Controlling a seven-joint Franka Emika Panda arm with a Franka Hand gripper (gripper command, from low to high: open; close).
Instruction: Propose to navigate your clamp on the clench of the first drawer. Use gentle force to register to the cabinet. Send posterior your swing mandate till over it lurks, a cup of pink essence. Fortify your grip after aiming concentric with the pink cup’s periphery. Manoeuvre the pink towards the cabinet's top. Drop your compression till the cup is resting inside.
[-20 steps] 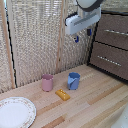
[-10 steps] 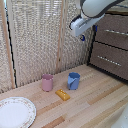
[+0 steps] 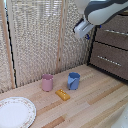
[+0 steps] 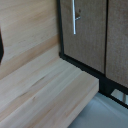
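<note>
Hovering up high, our hand (image 3: 86, 31) sits just beside the cabinet (image 3: 111, 50), near the top drawer (image 3: 114, 33); its jaws are open. Pink cup (image 3: 47, 82) stands on the tabletop (image 3: 95, 102), beside the blue cup (image 3: 73, 80).

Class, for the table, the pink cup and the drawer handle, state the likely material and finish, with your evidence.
Table: light wood, matte; plank seams and grain show. Pink cup: probably plastic; plain, even, dull colour. Drawer handle: likely metal; slim silver bar with a pale sheen. The pictures are blurry, so none of this is certain.
</note>
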